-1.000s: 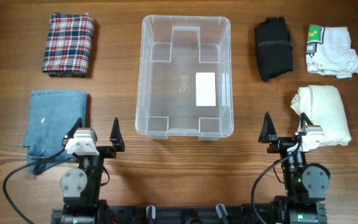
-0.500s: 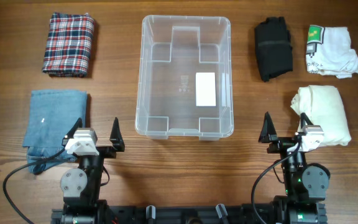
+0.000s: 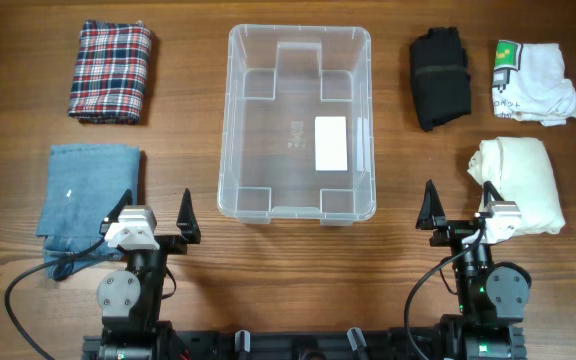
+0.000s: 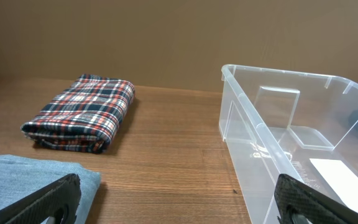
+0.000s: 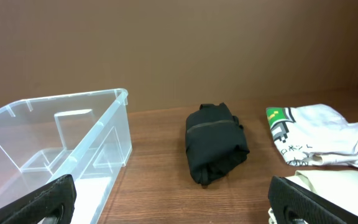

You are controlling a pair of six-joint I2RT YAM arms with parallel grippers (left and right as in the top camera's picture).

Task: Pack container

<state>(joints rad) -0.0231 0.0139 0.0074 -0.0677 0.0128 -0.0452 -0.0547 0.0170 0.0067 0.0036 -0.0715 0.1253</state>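
The clear plastic container [image 3: 299,122] stands empty at the table's centre, a white label on its base; it also shows in the left wrist view [image 4: 297,143] and the right wrist view [image 5: 61,143]. My left gripper [image 3: 154,214] is open and empty near the front edge, left of the container, beside folded blue denim [image 3: 88,200]. My right gripper [image 3: 458,205] is open and empty, right of the container, beside a cream folded cloth [image 3: 523,185].
A plaid folded cloth [image 3: 110,71] lies at the back left. A black folded garment [image 3: 440,77] and a white printed shirt [image 3: 532,83] lie at the back right. Bare wood runs along the front between the arms.
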